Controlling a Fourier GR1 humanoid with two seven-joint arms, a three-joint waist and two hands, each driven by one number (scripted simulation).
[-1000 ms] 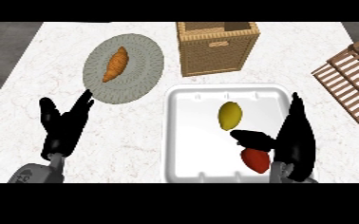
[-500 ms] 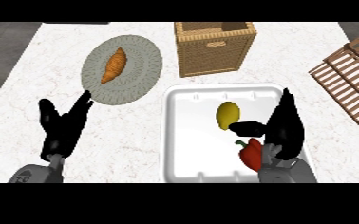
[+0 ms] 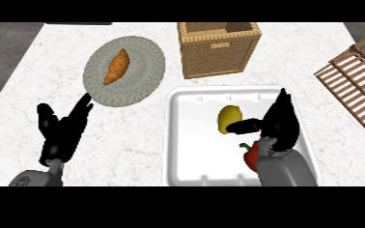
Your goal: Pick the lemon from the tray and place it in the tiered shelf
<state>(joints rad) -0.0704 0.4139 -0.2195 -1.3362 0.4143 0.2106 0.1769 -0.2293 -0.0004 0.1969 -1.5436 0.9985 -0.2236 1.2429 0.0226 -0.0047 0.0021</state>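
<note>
On the white tray [image 3: 187,140] at the lower right of the counter [image 3: 306,58], the lemon [image 3: 230,118] is lying near the middle, and the right hand [image 3: 276,121] is hovering right beside it, thumb stretching toward the fruit from the right and just touching its lower edge, fingers pointing up and away along the tray's right side. That hand is not closing on anything; its fingers are looking straight and spread, so it is released, and the lemon is sitting on the tray floor. Just below the thumb, a red pepper [image 3: 251,157] is peeking out, partly hidden by the grey right forearm [image 3: 287,168]. Over at the lower left, the left hand [image 3: 61,130] is resting above the bare counter, fingers up and relaxed, holding nothing. Above it, a grey round plate [image 3: 146,77] is carrying an orange croissant [image 3: 117,66] lying at a slant. A wicker basket [image 3: 215,55] is standing just behind the tray, near its back edge. At the far right edge, the wooden slats of the shelf [image 3: 343,84] are showing, well apart from the lemon.
</note>
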